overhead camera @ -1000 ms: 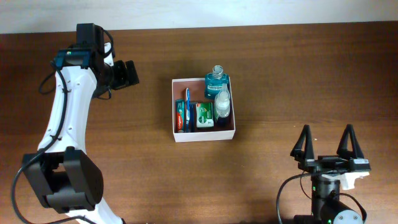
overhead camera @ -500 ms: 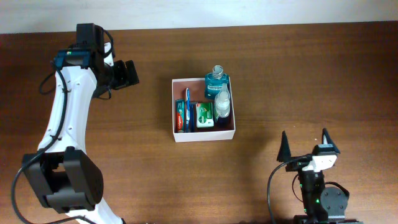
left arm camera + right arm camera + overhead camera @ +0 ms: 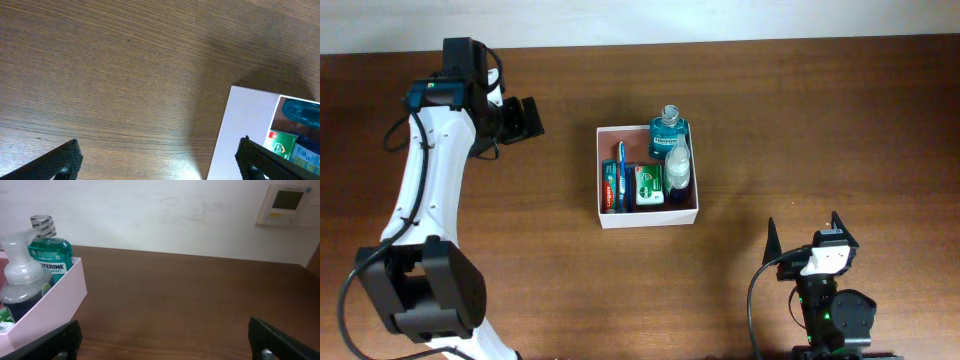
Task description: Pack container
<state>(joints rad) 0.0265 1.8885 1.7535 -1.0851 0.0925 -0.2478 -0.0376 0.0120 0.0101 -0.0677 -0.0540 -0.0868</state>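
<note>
The container (image 3: 650, 218), a white-walled square box, sits mid-table. It holds a blue mouthwash bottle (image 3: 669, 128), a clear spray bottle (image 3: 678, 165), a green box (image 3: 649, 185), a blue toothbrush (image 3: 622, 165) and a red toothpaste tube (image 3: 610, 188). My left gripper (image 3: 525, 118) is open and empty, left of the container and apart from it. The left wrist view shows the open jaws (image 3: 160, 157) and the container's wall (image 3: 245, 130). My right gripper (image 3: 805, 238) is open and empty, at the front right. Its wrist view shows the open jaws (image 3: 165, 340), the container (image 3: 55, 300) and the mouthwash (image 3: 50, 260).
The brown wooden table (image 3: 800, 120) ends at a white wall at the back. A wall thermostat (image 3: 287, 205) shows in the right wrist view. The right arm's base (image 3: 832, 315) sits at the table's front edge.
My right gripper has shifted left and drawn back over its base, still open. The left arm and the container's contents have not moved.
</note>
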